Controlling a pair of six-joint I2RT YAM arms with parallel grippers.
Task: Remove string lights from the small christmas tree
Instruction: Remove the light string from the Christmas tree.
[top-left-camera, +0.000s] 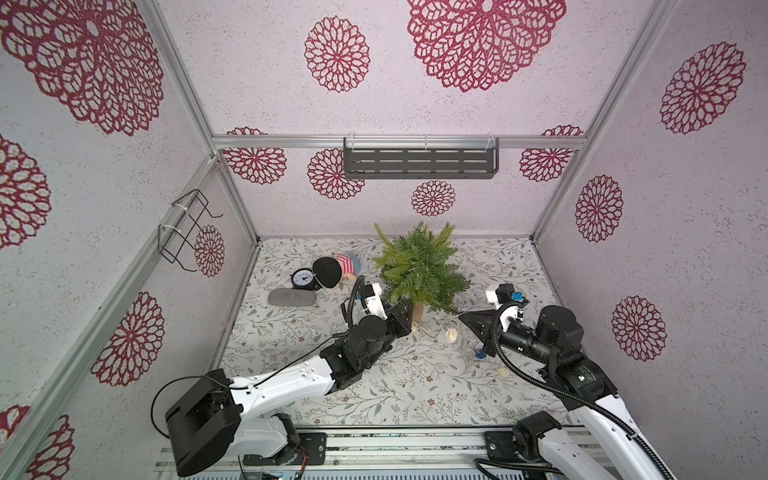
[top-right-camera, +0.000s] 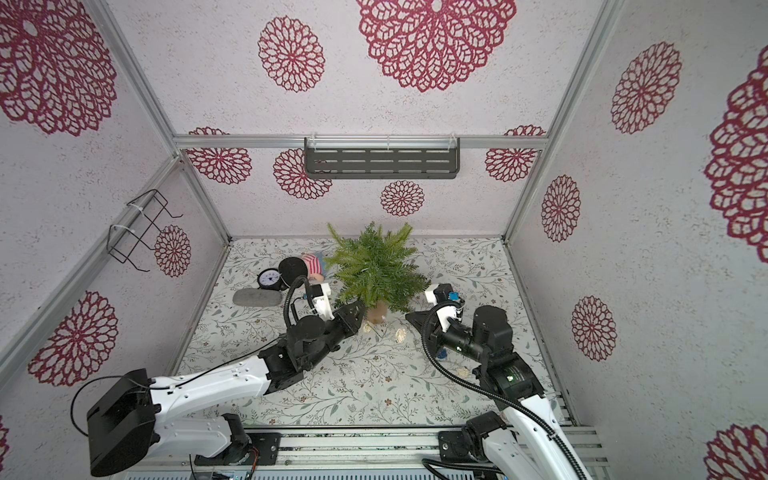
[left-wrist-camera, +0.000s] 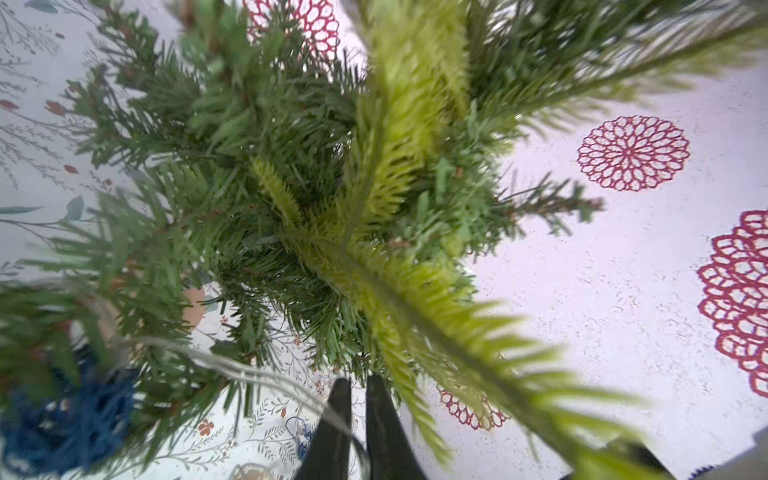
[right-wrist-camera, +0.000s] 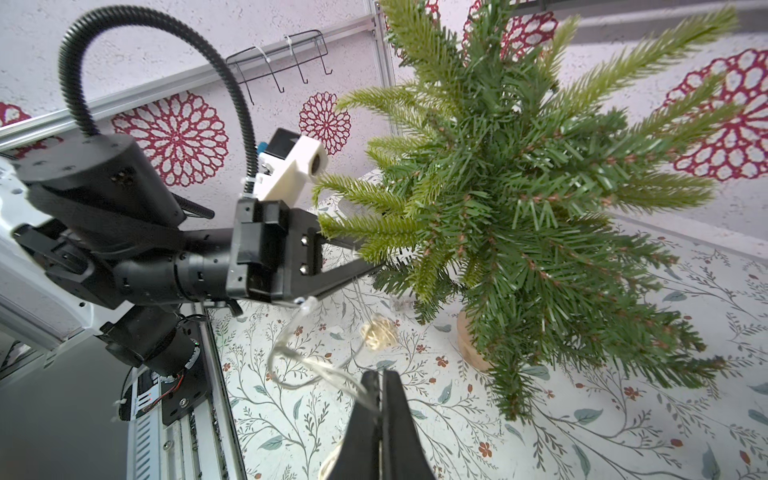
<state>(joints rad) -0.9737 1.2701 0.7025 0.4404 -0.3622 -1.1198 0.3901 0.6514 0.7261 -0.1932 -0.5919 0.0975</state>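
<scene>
The small christmas tree (top-left-camera: 419, 266) stands upright on its tan base (top-left-camera: 417, 312) at the middle back of the table. My left gripper (left-wrist-camera: 359, 382) reaches under the low branches on its left side. The jaws are nearly together, still a little open around the pale wire (left-wrist-camera: 249, 370) of the string lights. A blurred blue ball (left-wrist-camera: 70, 424) hangs close to that camera. My right gripper (right-wrist-camera: 380, 374) is on the tree's right, shut on the same wire, which loops between the two grippers with a cream ball (right-wrist-camera: 378, 334) on it. More balls (top-left-camera: 451, 334) lie on the table before the tree.
A small clock (top-left-camera: 303, 279), a black round object (top-left-camera: 327, 272), a striped toy (top-left-camera: 347, 264) and a grey oblong pad (top-left-camera: 291, 298) lie left of the tree. A dark shelf (top-left-camera: 419, 160) hangs on the back wall and a wire rack (top-left-camera: 187, 228) on the left wall.
</scene>
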